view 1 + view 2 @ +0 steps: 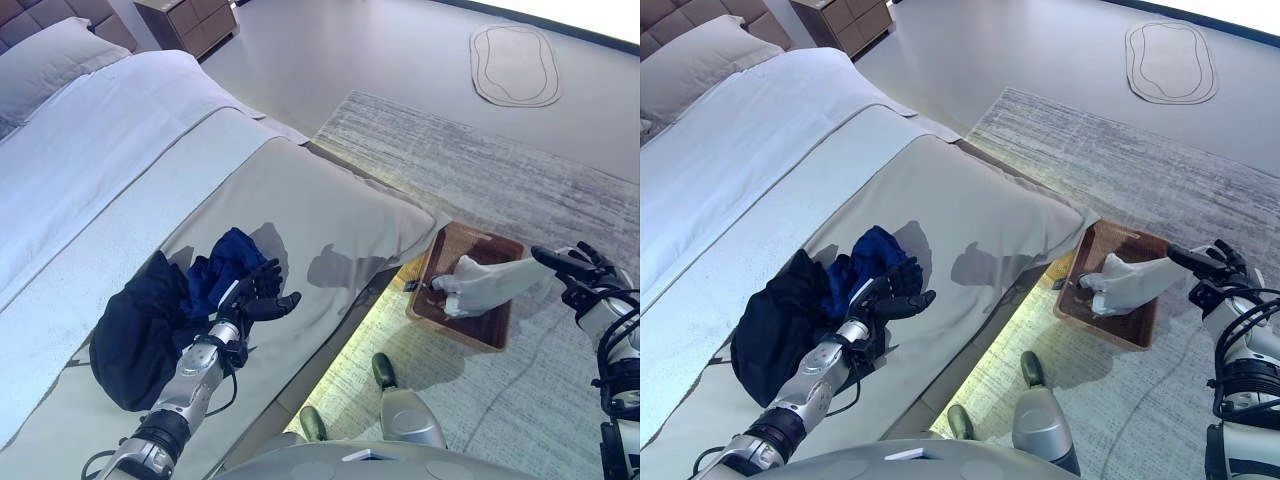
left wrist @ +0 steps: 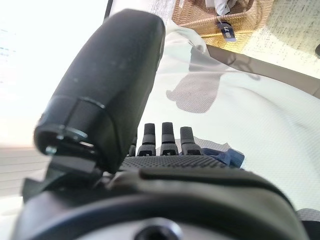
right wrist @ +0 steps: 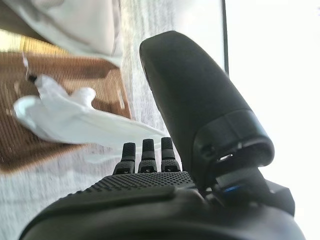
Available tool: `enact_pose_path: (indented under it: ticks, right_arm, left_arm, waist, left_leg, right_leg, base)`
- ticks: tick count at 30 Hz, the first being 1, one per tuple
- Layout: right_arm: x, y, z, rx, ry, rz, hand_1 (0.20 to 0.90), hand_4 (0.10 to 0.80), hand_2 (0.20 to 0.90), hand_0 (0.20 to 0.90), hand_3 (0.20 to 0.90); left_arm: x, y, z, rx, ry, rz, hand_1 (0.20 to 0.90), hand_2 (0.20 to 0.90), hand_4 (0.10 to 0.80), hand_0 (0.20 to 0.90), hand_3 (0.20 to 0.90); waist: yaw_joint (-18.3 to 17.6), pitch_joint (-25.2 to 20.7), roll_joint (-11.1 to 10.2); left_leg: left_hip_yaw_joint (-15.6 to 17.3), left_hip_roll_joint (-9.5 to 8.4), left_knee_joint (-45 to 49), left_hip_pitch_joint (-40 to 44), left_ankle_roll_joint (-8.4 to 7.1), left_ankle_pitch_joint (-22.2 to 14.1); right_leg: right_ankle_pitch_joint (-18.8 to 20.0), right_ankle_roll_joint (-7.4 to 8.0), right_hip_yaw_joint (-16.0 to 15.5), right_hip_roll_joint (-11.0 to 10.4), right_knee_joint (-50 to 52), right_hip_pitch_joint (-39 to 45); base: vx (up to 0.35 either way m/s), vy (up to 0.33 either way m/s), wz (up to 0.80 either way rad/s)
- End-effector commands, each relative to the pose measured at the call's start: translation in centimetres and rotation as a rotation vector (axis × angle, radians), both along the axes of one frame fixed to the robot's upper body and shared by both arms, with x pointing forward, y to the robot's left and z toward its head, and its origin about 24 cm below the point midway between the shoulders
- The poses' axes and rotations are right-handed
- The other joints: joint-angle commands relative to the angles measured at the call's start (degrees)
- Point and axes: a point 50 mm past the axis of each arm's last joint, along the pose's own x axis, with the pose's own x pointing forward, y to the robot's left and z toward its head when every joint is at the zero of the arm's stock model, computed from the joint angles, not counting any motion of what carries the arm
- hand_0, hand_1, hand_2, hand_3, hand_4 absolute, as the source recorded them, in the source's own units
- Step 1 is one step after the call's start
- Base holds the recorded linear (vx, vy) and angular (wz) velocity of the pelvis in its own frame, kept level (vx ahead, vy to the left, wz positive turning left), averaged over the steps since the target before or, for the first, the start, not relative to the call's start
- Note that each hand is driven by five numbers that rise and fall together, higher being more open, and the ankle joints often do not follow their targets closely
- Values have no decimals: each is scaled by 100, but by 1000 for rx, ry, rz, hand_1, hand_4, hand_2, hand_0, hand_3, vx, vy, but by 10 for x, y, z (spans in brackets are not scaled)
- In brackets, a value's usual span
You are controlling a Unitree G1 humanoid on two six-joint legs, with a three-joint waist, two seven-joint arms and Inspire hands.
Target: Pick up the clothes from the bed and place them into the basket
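L hand (image 1: 262, 296) is hovering over the near part of the bed (image 1: 330, 215), fingers relaxed and spread, holding nothing — its fingertips are sitting right at the edge of the blue garment (image 1: 222, 262). R hand (image 1: 578, 268) is reaching out over the rug (image 1: 480, 160) on the right, fingers straight, and the white garment (image 1: 490, 284) is trailing from its fingertips into the basket (image 1: 496, 334); looks like it's draped on the fingers rather than pinched, though I can't tell for sure.

Handling, as a judgement: all three pieces are looking soft, light and floppy, no stiffness, nothing fragile. They're going to sag and slip off straight fingers, so a proper curl into a bunched fold is the safer hold. For the blue one, the raised crumpled ridge nearest the L hand is looking like the best spot. The dark garment (image 1: 140, 335), just left of it and touching it, is bulkier — best taken at its top hump, and prob. separately so nothing is dragging.

Looks: blue piece is crumpled, mid-blue, small. Dark one is navy-to-black, heaped in a rounded pile near the bed's near edge. White one is stretched long, half lying in the brown woven basket, which is sitting on the rug beside the bed.
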Motion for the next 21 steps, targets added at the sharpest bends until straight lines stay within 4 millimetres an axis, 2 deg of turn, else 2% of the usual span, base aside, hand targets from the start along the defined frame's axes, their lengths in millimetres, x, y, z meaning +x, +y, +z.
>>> enact_pose_path:
  ticks: [1, 6, 9, 14, 21]
  right_arm:
    - [21, -8, 45, -191, -67, 47, 900, 800, 900, 900, 900]
    - [19, -13, 58, -575, 183, 205, 900, 800, 900, 900, 900]
    - [22, -11, 67, -720, 269, 293, 900, 800, 900, 900, 900]
    - [24, -3, 76, -1069, 491, 464, 900, 800, 900, 900, 900]
    - [30, 8, 83, -1129, 397, 480, 900, 800, 900, 900, 900]
  left_arm:
    - [21, -3, 31, 19, -173, -41, 900, 900, 800, 900, 900]
    - [20, 1, 28, 28, -163, -27, 900, 900, 800, 900, 900]
    - [17, 3, 26, 32, -159, -23, 900, 900, 800, 900, 900]
    - [14, 6, 25, 34, -157, -19, 900, 900, 800, 900, 900]
    - [12, 4, 25, 28, -161, -8, 900, 900, 800, 900, 900]
  waist:
    - [86, -377, -427]
    - [119, -438, -559]
    - [139, -451, -611]
    - [193, -462, -685]
    - [314, -499, -742]
  left_leg:
    - [168, -29, 381, -187, -57, -402]
    - [178, -34, 424, -192, -37, -413]
    - [167, -47, 433, -198, -28, -413]
    - [139, -78, 436, -230, -5, -402]
    - [66, -104, 402, -220, 11, -382]
  right_leg:
    - [-319, 95, -298, 64, 186, 173]
    - [-319, 98, -307, 66, 218, 180]
    - [-329, 102, -307, 70, 231, 186]
    - [-336, 118, -343, 64, 236, 184]
    - [-377, 125, -443, 50, 254, 240]
  base:
    - [0, 0, 0]
    - [6, 0, 3]
    - [5, 3, 4]
    - [0, 0, 0]
    - [3, 6, 2]
